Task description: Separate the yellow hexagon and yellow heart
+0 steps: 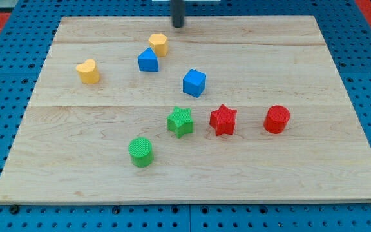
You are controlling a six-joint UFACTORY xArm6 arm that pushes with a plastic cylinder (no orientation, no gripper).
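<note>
The arm ends in a dark rod, not a claw, so there is nothing to spread or press together; only the rod's lower part shows, coming down from the view's top edge. Its tip sits near the top edge of the wooden desk, slightly left of centre. It touches no block.

The yellow hexagon is the nearest block to the tip, lying just below it and a little toward the view's left. The yellow heart lies well apart from the hexagon, farther toward the view's left and lower down, with bare wood between them.

Just below the hexagon, close beside it but seemingly not touching, stands a blue block with a pointed top; its exact shape is hard to make out. A blue cube sits lower and toward the view's right of that block.

Across the middle of the desk runs a loose row: a green star, a red star near it to the view's right, and a red cylinder farther right. A green cylinder stands below and to the view's left of the green star, the block nearest the view's bottom.

The desk rests on a blue pegboard surface.
</note>
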